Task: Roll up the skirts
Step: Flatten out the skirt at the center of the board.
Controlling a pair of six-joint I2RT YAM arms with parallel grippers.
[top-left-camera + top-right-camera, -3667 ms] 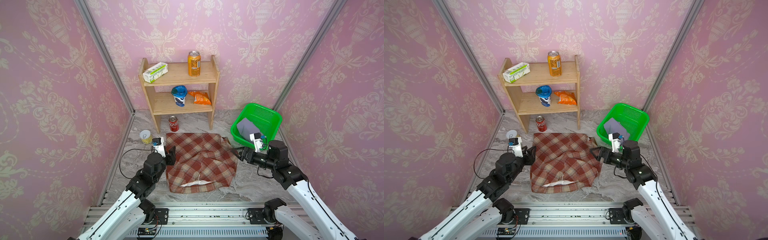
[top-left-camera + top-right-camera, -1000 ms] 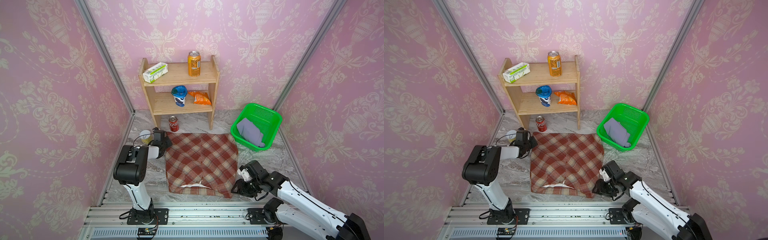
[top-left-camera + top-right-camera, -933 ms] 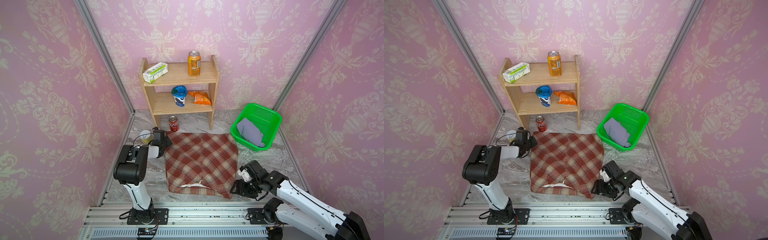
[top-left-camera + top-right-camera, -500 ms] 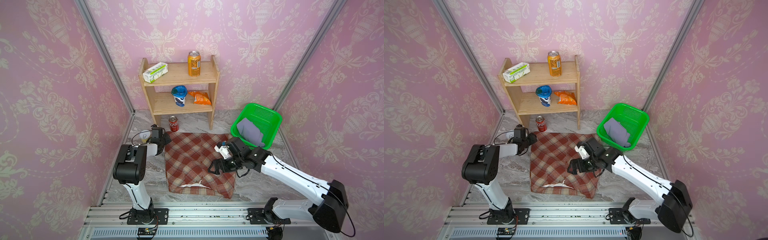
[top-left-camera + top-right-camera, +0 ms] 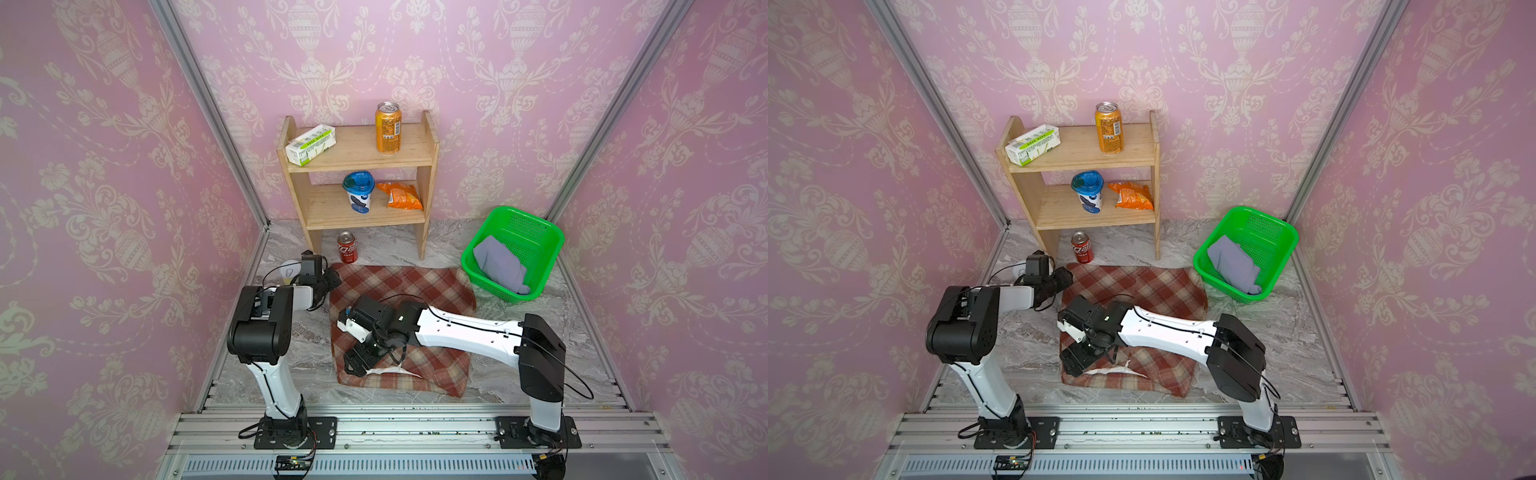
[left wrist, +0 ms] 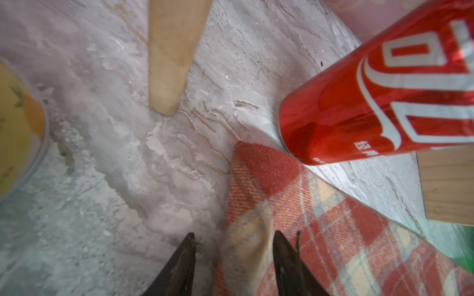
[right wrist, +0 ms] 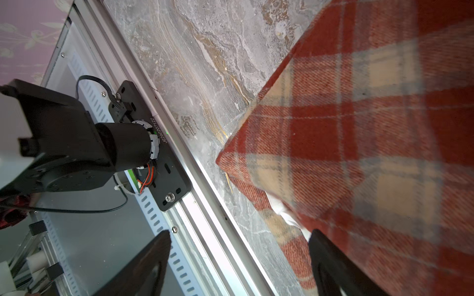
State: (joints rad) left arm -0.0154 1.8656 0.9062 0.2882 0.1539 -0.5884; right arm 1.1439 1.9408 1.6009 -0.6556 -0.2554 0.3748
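The plaid skirt [image 5: 415,282] [image 5: 1142,286] lies spread flat on the marble floor, a strip of white lining [image 5: 390,371] showing at its near edge. The lavender-grey skirt [image 5: 498,266] [image 5: 1233,262] sits bunched in the green basket [image 5: 557,241]. My left gripper [image 5: 332,279] [image 6: 234,234] is low at the plaid skirt's far left corner, open, with a raised ridge of the skirt's edge between its fingers. My right gripper [image 5: 353,363] [image 7: 240,232] hangs open above the skirt's near left corner [image 7: 230,156], holding nothing.
A wooden shelf [image 5: 357,166] with cans and snacks stands at the back. Its leg [image 6: 169,51] and a red cola can [image 5: 347,247] [image 6: 384,102] are right beside the left gripper, and a yellow lidded cup [image 5: 289,270] is to its left. A metal rail [image 5: 374,419] runs along the front.
My right arm has swung from beside the skirt's near right corner across the cloth to its near left corner. The left gripper has closed slightly at the far left corner.
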